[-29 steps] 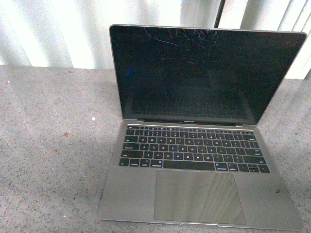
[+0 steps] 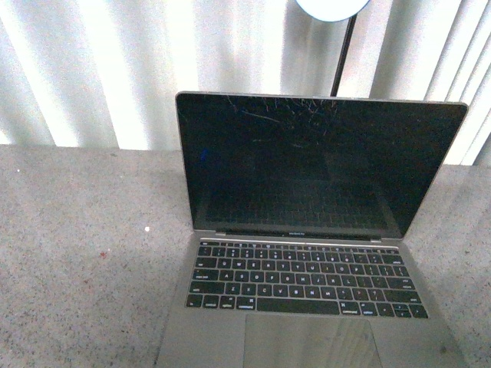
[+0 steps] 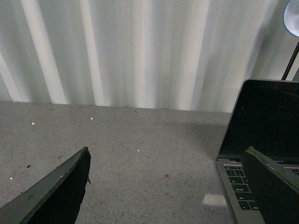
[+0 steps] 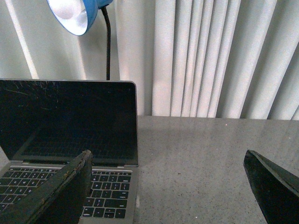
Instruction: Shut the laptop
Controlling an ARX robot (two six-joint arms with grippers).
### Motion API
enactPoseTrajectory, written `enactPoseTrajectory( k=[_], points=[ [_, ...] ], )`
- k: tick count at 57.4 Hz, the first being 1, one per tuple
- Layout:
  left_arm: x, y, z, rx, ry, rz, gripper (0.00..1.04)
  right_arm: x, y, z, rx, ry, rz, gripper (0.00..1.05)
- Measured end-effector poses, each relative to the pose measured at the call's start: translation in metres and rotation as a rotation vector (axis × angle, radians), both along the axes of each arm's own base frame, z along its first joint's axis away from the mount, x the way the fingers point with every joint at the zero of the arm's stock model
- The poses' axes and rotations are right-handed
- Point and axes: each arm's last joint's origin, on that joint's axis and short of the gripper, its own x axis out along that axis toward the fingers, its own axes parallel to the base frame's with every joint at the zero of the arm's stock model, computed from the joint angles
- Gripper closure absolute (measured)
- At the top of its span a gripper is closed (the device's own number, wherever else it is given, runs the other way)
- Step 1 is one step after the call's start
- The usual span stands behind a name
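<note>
While the laptop (image 2: pixel 299 176) sits open, a lamp (image 2: pixel 331 8) stands behind it.

Looks forward and down from the body, close over the slim grey-silver laptop with black keys (image 2: pixel 307 276). Sits low at each wrist, left and right of it, facing the white pleated curtain (image 2: pixel 115 69). Shares laptop, curtain and round blue lamp (image 4: pixel 77 16) throughout.
</note>
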Motion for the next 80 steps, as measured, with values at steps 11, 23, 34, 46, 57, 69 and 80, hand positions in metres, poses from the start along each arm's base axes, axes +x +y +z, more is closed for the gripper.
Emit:
enactPoseTrajectory(
  k=[11,23,34,46,57,69,80],
  points=[
    [0.000,0.000,0.000,0.000,0.000,0.000,0.07,0.000,0.000,0.000,0.000,0.000,0.000,0.07],
    [0.004,0.001,-0.003,-0.138,0.117,0.061,0.07,0.002,0.001,0.000,0.084,0.170,0.094,0.07],
    [0.046,0.004,0.029,-0.228,0.004,-0.006,0.07,0.038,0.002,0.028,0.036,0.215,0.259,0.07],
    [0.128,-0.023,0.065,-0.123,-0.054,-0.273,0.07,0.119,-0.009,0.061,-0.220,0.137,0.300,0.07],
    [0.181,-0.053,0.075,-0.041,-0.003,-0.316,0.07,0.174,-0.015,0.073,-0.303,0.139,0.356,0.07],
    [0.227,-0.076,0.080,0.039,0.049,-0.285,0.07,0.204,-0.009,0.088,-0.342,0.124,0.379,0.07],
    [0.259,-0.099,0.085,0.104,0.070,-0.307,0.07,0.223,-0.004,0.087,-0.375,0.159,0.417,0.07]
  ],
)
